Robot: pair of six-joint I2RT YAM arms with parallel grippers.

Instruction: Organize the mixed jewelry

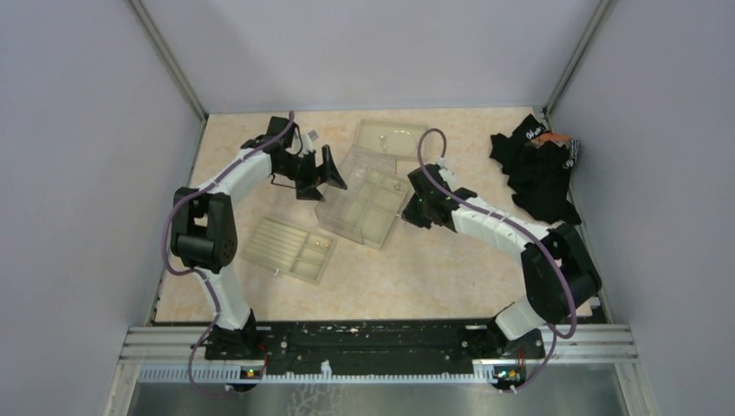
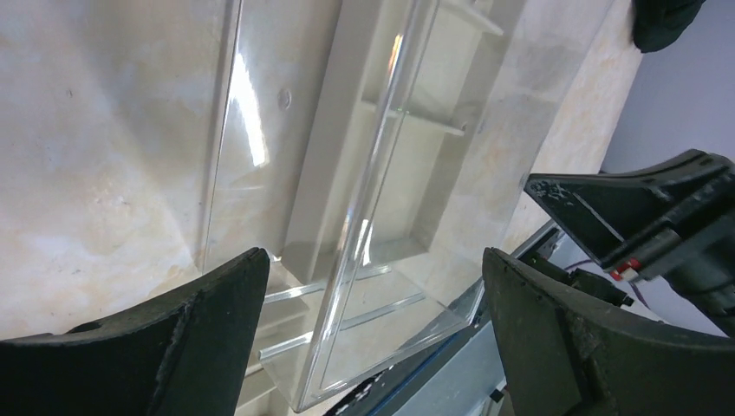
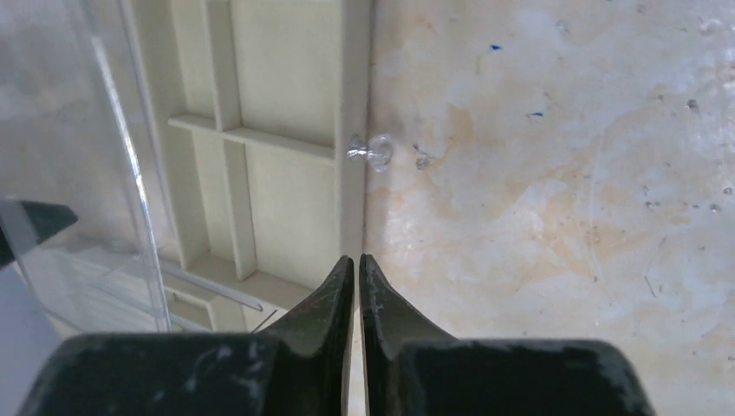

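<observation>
Marbled tabletop, clear box and beige tray fill most of what both wrist cameras see, and the jewelry itself is barely legible. From above, the left gripper (image 1: pixel 319 178) hangs with its fingers spread wide beside the left wall of a clear box (image 1: pixel 364 208) at the middle of the table (image 1: pixel 390 290). Its own camera shows the two dark fingers (image 2: pixel 199 347) far apart, with only the box's transparent wall and the divided tray inside between them; reflections blur which compartment is which. The right gripper (image 3: pixel 357 260) sits at the box's right side, its fingers pressed together with a mere sliver of gap and nothing visibly pinched. Its tips are over the seam where the tray's rim meets the tabletop. Just beyond those tips a small clear knob (image 3: pixel 374 152) sticks out from the rim, and a few pale specks (image 3: pixel 421 160) lie on the table just beside it; whether they are metal pieces or crumbs I cannot tell. Farther right a thin pale curve (image 3: pixel 593 199) arcs across the marbled surface, so faint that it could be the wire loop or a scratch, and only part of it shows. The overhead view is too coarse to confirm either. A flat slotted tray (image 1: pixel 290 250) lies near the left arm, another tray (image 1: pixel 390 139) lies behind the box, and a black cloth heap (image 1: pixel 537 169) sits at the far right, well apart.
</observation>
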